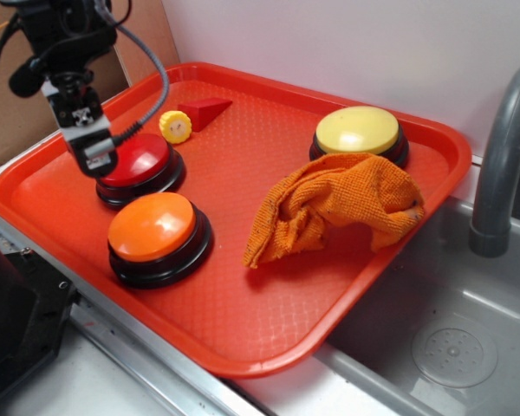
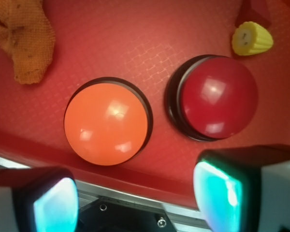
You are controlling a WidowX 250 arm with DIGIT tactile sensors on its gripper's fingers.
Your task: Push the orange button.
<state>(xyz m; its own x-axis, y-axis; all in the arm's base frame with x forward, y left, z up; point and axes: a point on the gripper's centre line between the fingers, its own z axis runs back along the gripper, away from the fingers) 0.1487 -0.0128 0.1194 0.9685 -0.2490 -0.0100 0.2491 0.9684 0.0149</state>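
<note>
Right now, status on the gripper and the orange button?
Gripper open, empty, raised near the red-domed button. Glossy orange-domed button unpressed, not touched. Nothing on it; crumpled orange cloth lies apart.

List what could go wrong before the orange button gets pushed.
1. The gripper hangs by the red button, which sits close beside the orange button; coming straight down could press the wrong one.
2. The orange dome is glossy and rounded, so an off-centre push might slide off.

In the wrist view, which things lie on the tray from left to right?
Orange cloth → orange button → red button → yellow toy corn.
</note>
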